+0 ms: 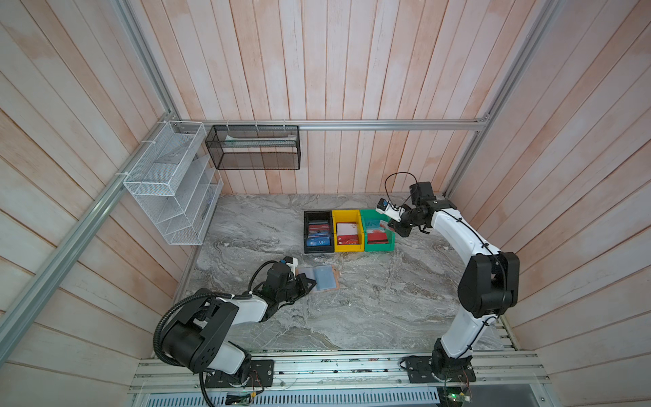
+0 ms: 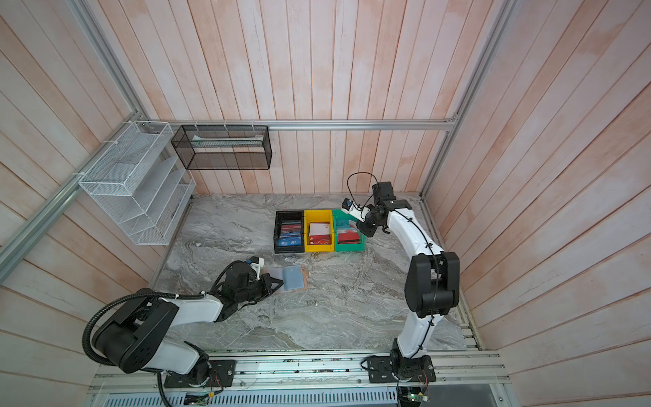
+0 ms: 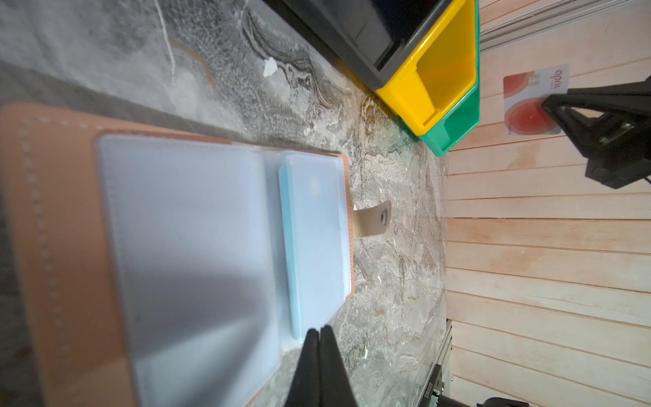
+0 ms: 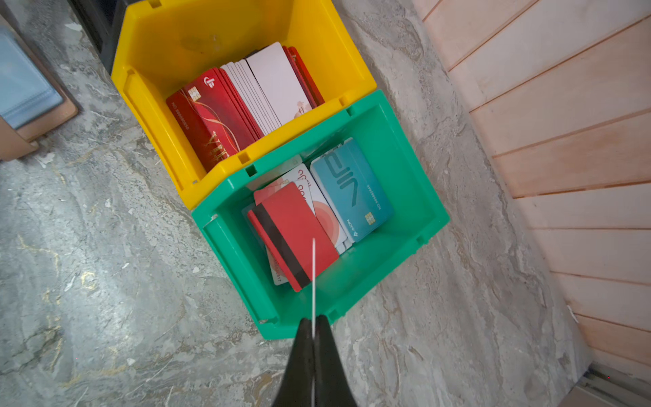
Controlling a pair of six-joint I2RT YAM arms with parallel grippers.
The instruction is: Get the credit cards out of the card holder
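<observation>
One card (image 3: 525,95) in right gripper (image 4: 312,319) above green bin (image 4: 405,141).

You will find the card holder (image 3: 53,246) tan, leather-like and matt, with stitched edges; its sleeve pages (image 3: 183,229) are frosted, smooth plastic. The yellow bin (image 4: 317,53) and green bin (image 4: 405,158) are moulded plastic with a mild gloss. The red-circle card (image 3: 521,95) looks smooth and slightly shiny (plastic, by its look). Your table (image 1: 370,306) shows a grey marbled finish; the walls (image 1: 352,70) are pale, matt wooden planks.
</observation>
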